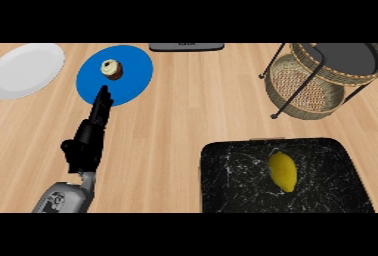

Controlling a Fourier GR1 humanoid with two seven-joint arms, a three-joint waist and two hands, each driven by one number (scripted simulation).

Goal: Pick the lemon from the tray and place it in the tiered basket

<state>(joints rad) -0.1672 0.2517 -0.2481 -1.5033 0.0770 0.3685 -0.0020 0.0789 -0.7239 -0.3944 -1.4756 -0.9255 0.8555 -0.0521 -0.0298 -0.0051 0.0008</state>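
Nothing is done yet, I judge: the lemon (283, 171) lies in the middle of the black tray (229, 192), its long axis running near to far, the far tip leaning slightly left. Left of the tray, the left hand (90, 131) is empty, fingers straight. Beyond the tray stands the tiered basket (299, 87).

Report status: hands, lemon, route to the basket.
Left hand open, fingers straight, by the blue plate. Right hand not in view. Lemon on the tray, untouched. Nothing seen between tray and tiered basket.
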